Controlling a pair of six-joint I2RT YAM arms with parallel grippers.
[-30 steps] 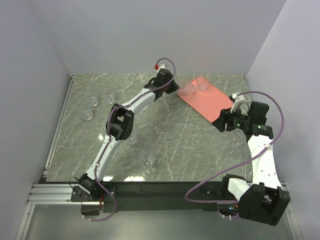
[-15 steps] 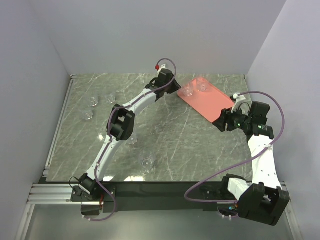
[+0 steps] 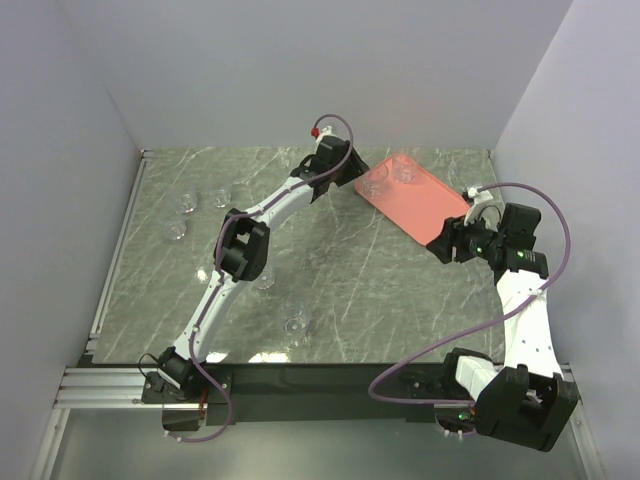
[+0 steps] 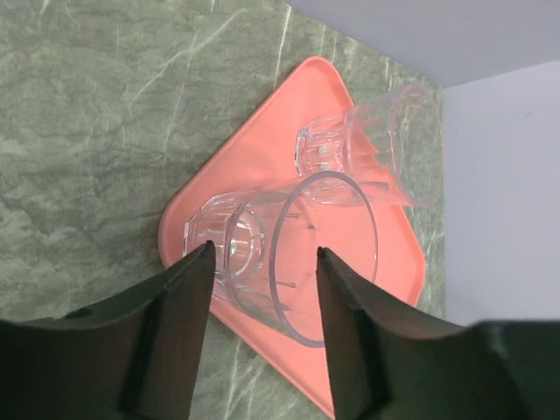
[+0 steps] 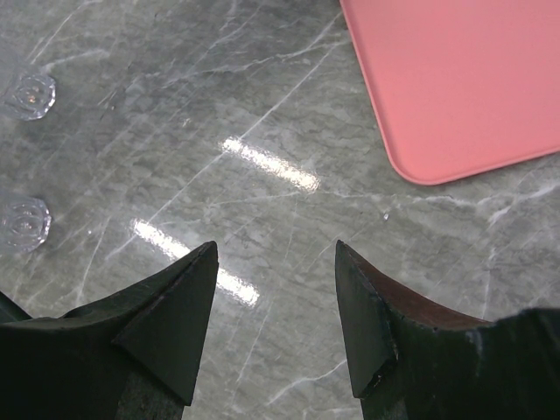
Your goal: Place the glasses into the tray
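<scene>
Release of a glass [image 4: 302, 262] is the change we note at the left gripper [image 4: 262, 254]. A second ago its jaws were shut on this glass. Now they stand parted, one finger on each side, with nothing pinched. The glass rests on the tray [image 4: 254, 166] at its far end, just beside a second glass [image 4: 376, 144] already set there. Both appear upright.

The right gripper [image 5: 276, 254] is open and empty. It hangs over the table [image 5: 262, 105] just off the tray's near corner and has not shifted in the last second.

We judge that two glasses now count as placed. Further glasses [image 3: 188, 203] stand on the table to the left, well apart from the tray, so most of the task remains.

The next move, as we read it, is to withdraw the left gripper clear of the tray before it travels to another glass. The fingers flank the released glass closely. A finger that clips it on the way out could tip it or push it against its neighbour.
</scene>
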